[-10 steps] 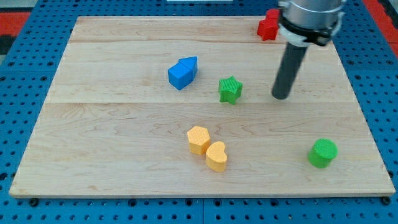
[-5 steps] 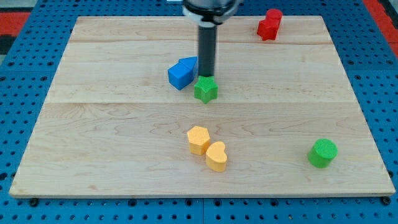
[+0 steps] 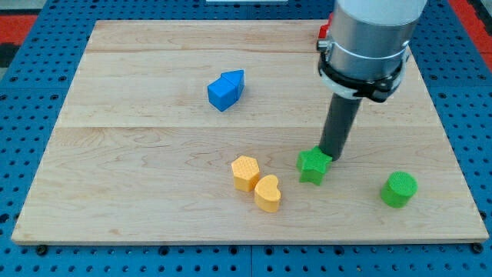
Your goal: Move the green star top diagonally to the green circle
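The green star [image 3: 313,166] lies in the lower right part of the desk [image 3: 154,192], left of the green circle [image 3: 399,189] and a little higher in the view, with a clear gap of bare wood between the 2. My tip [image 3: 331,158] touches the star's upper right edge, so the star lies down and to the view's left of me.

That is the relation the next push turns on. The star needs to end up diagonally above the circle, which I judge means travelling toward the view's right and somewhat up. From where I stand, a push would send it down and left, away from that spot. I would need to come round to the star's left or lower left side first.

I carry no fingers at all, only the bare rod, so nothing is clenched or grasped; the star is simply resting against my tip.

Further out, the 2 yellow blocks [image 3: 256,182], 1 of them heart-shaped, sit near the star on its left, touching each other. The blue block [image 3: 225,89] is well apart toward the top left. A red block [image 3: 325,31] peeks out behind my arm at the top edge.
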Available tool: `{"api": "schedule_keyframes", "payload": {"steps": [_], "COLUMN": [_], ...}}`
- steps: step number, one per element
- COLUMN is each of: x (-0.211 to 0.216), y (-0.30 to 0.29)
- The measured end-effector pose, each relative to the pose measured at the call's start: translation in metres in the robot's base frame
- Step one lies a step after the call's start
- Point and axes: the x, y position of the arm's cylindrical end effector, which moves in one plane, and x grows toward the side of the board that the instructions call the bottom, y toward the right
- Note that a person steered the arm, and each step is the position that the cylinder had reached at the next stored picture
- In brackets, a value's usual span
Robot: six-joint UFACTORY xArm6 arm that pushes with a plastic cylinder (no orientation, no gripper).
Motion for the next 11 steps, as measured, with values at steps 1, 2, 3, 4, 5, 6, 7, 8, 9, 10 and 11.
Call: {"api": "schedule_keyframes", "payload": {"steps": [1,2,3,4,5,6,7,8,9,10,11], "x": [-0.026,-0.014,0.023,0.036,0.036,0.032,0.013,0.011,0.011,0.013,0.0], "y": [-0.076,-0.106,-0.082,-0.05,-0.04,-0.078,-0.068,-0.02,0.035,0.047,-0.061]}}
